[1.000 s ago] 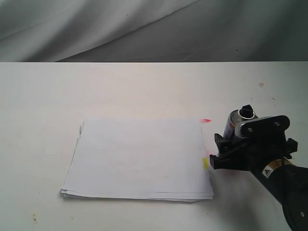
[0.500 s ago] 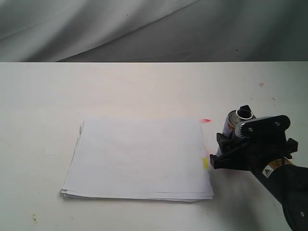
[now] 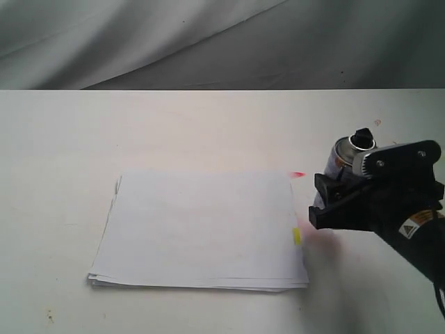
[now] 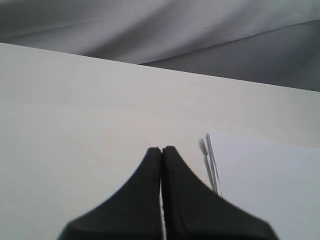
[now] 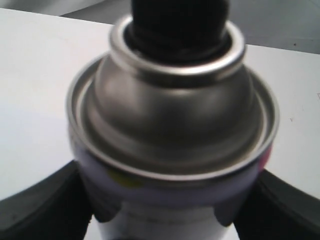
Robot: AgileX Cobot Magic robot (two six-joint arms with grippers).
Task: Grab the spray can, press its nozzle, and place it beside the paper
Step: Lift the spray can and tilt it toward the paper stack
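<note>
Spray can point(image 3: 342, 158) in the grip of your right hand point(image 3: 332, 198), upright, just beside the right edge of the paper point(image 3: 201, 229) near its far corner. The two fingers are closed on opposite sides of the can's body. The hand hides the can's base, but the can has been lifted clear of the table point(image 3: 208, 125).

Handling, by judgement: a small thin-walled metal cylinder of this kind is likely light and stiff, with a smooth, slippery skin. A firm squeeze should hold it, while an excessive one could dent the wall. The present hold, on the straight body below the shoulder, looks the right one: it leaves the top free. Pressing the nozzle point(image 3: 361, 138) will push the can downward through the fingers, so expect some slip.

Appearance: a silver domed top with a rolled rim, crowned by a black nozzle; below the rim a white label with a yellow-green patch and a pink one, seen closely in the right wrist view point(image 5: 170, 115).

Your left hand point(image 4: 161, 150) is closed and empty — its fingertips meet over bare table, near one edge of the paper.

The paper lies flat as a slightly fanned white stack, with a yellow tab point(image 3: 297, 236) and a pink-red mark point(image 3: 297, 175) on the side facing the can.
</note>
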